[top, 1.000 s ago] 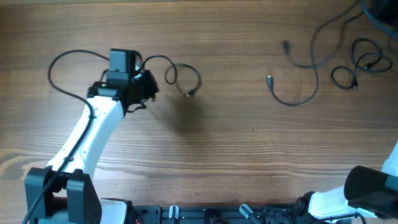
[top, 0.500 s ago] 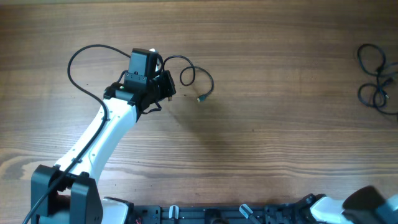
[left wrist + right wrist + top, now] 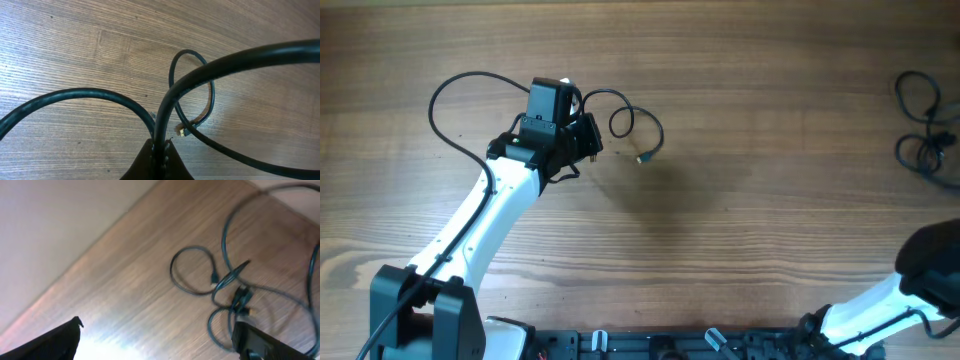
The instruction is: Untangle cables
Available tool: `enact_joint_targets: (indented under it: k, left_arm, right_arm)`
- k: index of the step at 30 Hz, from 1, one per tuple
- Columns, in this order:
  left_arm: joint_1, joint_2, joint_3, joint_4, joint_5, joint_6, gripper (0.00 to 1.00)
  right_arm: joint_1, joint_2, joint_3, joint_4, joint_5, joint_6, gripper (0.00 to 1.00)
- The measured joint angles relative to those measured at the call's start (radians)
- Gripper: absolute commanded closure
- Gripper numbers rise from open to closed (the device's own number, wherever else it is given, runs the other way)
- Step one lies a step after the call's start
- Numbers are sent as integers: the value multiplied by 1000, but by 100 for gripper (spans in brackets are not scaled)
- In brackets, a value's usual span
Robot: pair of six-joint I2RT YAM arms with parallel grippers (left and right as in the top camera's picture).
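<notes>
Wooden tabletop, black cable between closed left claw.

We see thin black cables on a light brown table with fine, streaky wood grain. We see the left arm in white, with black joints.

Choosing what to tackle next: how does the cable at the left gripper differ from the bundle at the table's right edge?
The left cable is pinched in the shut left gripper; the right bundle lies free. The left cable sweeps one wide arc and one small loop; the right bundle is several overlapping loops. Both are thin and black.
</notes>
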Motion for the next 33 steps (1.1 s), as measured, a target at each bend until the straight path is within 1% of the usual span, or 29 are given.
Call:
enact_joint_targets:
  k: [2,4,5,6,7,8,9,10,11,12,13,14,16,17,21,23,26,27,28,30,31,33]
  left_arm:
    - [0,0,0,0,0,0,96]
    - [0,0,0,0,0,0,96]
    - [0,0,0,1,0,0,96]
    - [0,0,0,7,1,0,92]
    - [0,0,-1,40,25,0,85]
    - [0,0,-2,70,55,-4,65]
    - [0,0,-2,111,96,-10,51]
    - [0,0,-2,154,144,-20,43]
    - [0,0,-2,160,167,-24,33]
    - [0,0,-2,156,188,-43,17]
    - [0,0,-2,135,209,-58,4]
    - [0,0,-1,111,221,-66,0]
    - [0,0,-1,37,231,-80,0]
    - [0,0,-1,-2,235,-82,0]
    - [14,0,-1,-44,214,-82,0]
    - [92,0,-1,-47,191,-96,0]
    - [323,-1,-1,-61,164,-137,0]
    - [398,-1,-1,-80,158,-145,0]
    - [447,-1,-1,-93,152,-152,0]
    - [504,-2,-1,-130,153,-154,0]
    - [513,-2,-1,-137,153,-154,0]
    - [521,-2,-1,-145,153,-154,0]
  right_arm:
    - [40,0,0,-57,24,0,0]
    - [60,0,0,-90,-28,-26,0]
    - [83,0,0,-114,-95,-61,0]
    - [119,0,0,-135,-160,-101,0]
    - [167,0,0,-147,-213,-133,1]
    - [216,0,0,-153,-245,-153,0]
    - [260,0,0,-157,-264,-166,0]
    - [318,0,0,-158,-284,-180,0]
    - [366,0,0,-158,-295,-188,0]
    - [406,0,0,-158,-303,-195,0]
    - [463,0,0,-157,-314,-209,0]
    - [497,0,0,-157,-318,-224,0]
    - [542,0,0,-156,-319,-266,0]
    - [600,0,0,-156,-323,-287,0]
    - [727,21,0,-157,-333,-310,0]
    - [767,45,0,-160,-333,-313,1]
    - [838,82,0,-172,-333,-360,1]
    - [866,89,0,-174,-333,-388,2]
    - [906,100,0,-184,-333,-430,5]
    - [965,126,0,-202,-336,-495,10]
    - [1005,156,0,-209,-337,-537,16]
    - [1067,204,0,-217,-337,-598,21]
